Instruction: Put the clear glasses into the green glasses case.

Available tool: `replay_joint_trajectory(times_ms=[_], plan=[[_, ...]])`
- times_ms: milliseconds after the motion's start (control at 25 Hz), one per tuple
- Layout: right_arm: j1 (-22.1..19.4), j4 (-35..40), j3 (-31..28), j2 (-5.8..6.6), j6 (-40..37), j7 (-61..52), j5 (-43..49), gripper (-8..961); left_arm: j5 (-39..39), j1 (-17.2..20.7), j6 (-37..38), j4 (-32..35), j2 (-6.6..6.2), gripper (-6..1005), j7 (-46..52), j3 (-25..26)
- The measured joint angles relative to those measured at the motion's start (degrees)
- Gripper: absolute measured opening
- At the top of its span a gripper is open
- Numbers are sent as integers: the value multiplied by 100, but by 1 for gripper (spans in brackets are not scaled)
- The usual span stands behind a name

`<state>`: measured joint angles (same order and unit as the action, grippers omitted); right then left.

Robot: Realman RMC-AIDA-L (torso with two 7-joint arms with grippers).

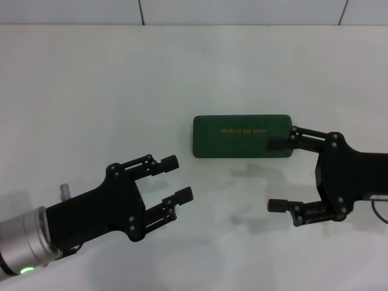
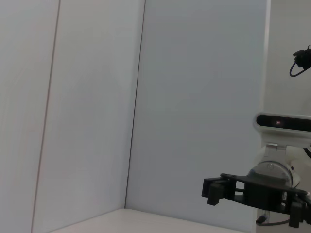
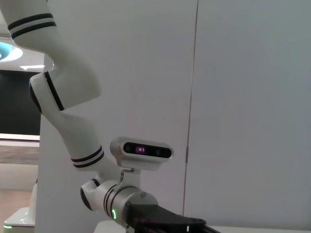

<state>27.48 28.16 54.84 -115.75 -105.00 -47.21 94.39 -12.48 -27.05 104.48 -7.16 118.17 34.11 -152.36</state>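
Green glasses case point(image 1: 242, 136) closed on white table point(image 1: 91, 91), between spread-jawed left gripper point(image 1: 177, 178) and right gripper point(image 1: 276, 174).

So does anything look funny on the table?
Nothing is spilled or broken. The green glasses case lies closed and flat, with the open right gripper beside it and the open left gripper apart. No clear glasses show anywhere.

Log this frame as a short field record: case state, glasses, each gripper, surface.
case: green glasses case, lid closed, lying flat on the table, gold lettering up
glasses: none visible in any view
left gripper: left gripper, open, holding nothing, near side of the table, left of the case
right gripper: right gripper, open, holding nothing, one finger at the case's right end; contact cannot be told
surface: white table
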Motion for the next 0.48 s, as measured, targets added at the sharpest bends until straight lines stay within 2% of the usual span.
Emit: replay_joint_trajectory(times_ms=[40, 480], plan=[[-10, 0, 0, -2, 1, 10, -1, 885, 4, 3, 0, -1, 3, 563, -1, -3], [-58, -89, 0, -9, 23, 90, -9, 884, 2, -41, 0, -7, 23, 553, -34, -5]])
